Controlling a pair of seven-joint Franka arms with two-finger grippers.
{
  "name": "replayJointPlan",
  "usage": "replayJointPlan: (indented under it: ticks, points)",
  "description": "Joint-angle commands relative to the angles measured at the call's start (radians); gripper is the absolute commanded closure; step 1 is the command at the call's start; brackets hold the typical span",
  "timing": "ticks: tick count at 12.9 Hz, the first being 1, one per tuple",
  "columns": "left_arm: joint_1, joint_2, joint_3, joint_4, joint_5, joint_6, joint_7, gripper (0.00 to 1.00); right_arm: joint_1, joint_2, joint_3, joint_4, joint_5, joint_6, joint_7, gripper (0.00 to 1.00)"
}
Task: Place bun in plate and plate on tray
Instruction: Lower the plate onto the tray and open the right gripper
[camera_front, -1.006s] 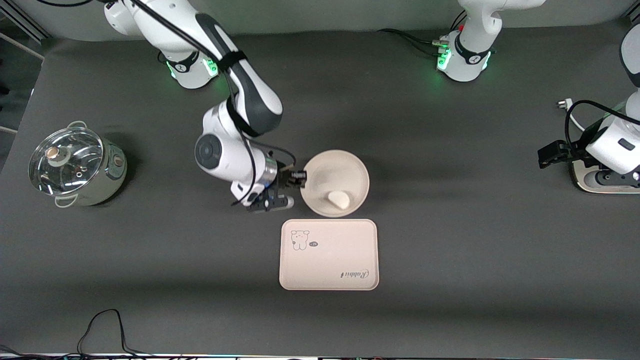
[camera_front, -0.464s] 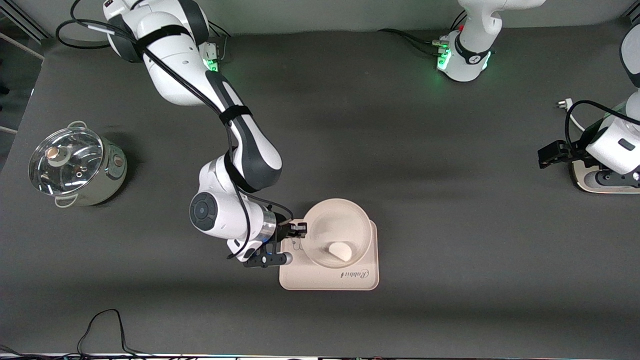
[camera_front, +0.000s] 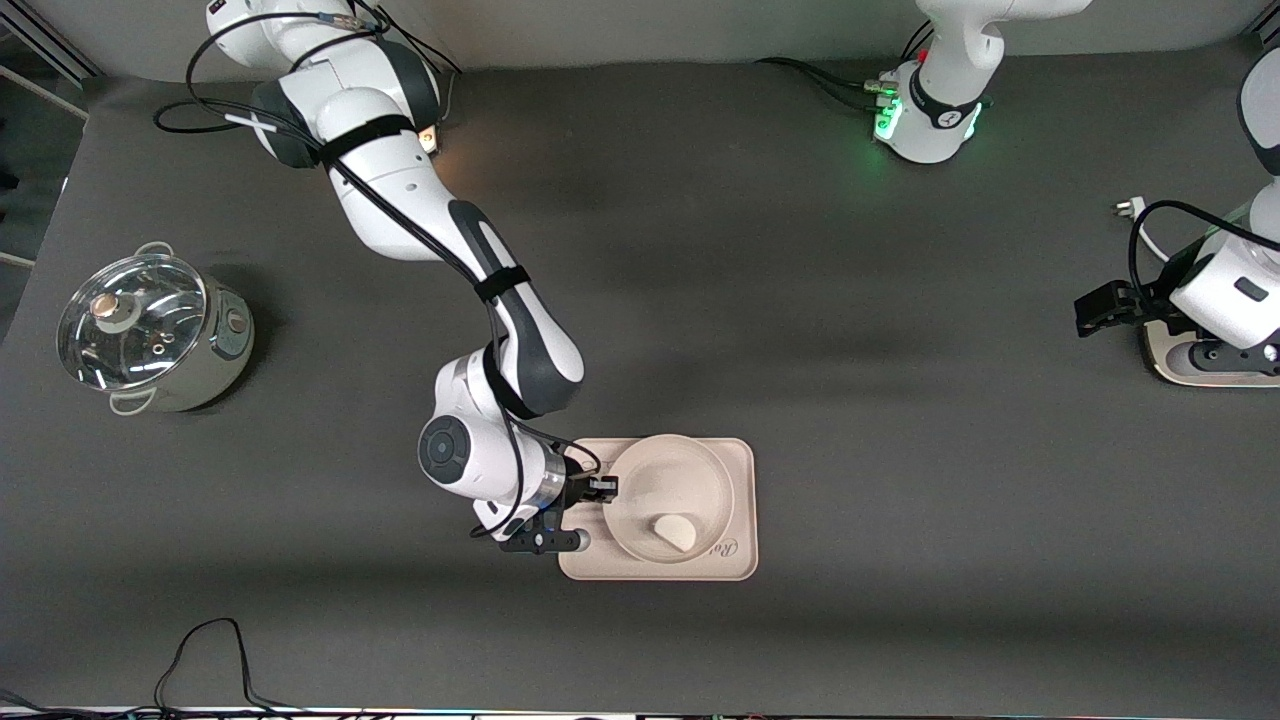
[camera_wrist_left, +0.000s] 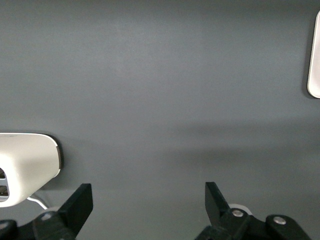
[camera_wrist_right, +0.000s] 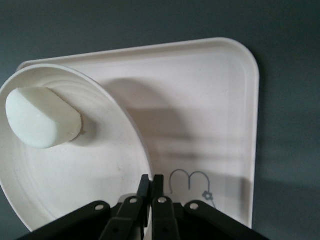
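Front view, plate: we see the plate over the tray, with the bun lying inside it on the part nearest the camera edge of the counter.
Front view, right gripper: the right gripper pinches the plate's rim on the side toward the right arm's end of the counter.
Front view, left gripper: the left gripper waits near the left arm's end, jaws spread, holding nothing.
Left wrist view: only bare counter shows between its two parted fingers.
Right wrist view: its fingers are clamped together on the plate rim; the tray lies beneath.
Step in hand: we judge the bun step done and the plate being set on the tray.
Next move: whether the plate rests on the tray we cannot tell; we would settle it level, then let go.
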Motion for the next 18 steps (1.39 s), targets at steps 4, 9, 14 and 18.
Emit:
replayJointPlan:
  ticks: [4,9,14,18]
  points:
    - [-0.020,0.015,0.010,0.040,-0.003,-0.026,-0.008,0.00,-0.008,0.043,0.007,0.054,-0.008,0.002,0.036,0.85]
    - [-0.019,0.015,0.010,0.040,-0.001,-0.026,-0.006,0.00,-0.008,0.005,0.006,0.054,-0.008,-0.030,0.038,0.00]
    - [-0.017,0.017,0.010,0.038,-0.001,-0.026,-0.006,0.00,-0.008,-0.260,-0.031,-0.028,-0.054,-0.292,0.151,0.00]
    - [-0.014,0.018,0.010,0.038,-0.001,-0.028,-0.002,0.00,-0.023,-0.659,-0.027,-0.349,-0.258,-0.416,0.144,0.00]
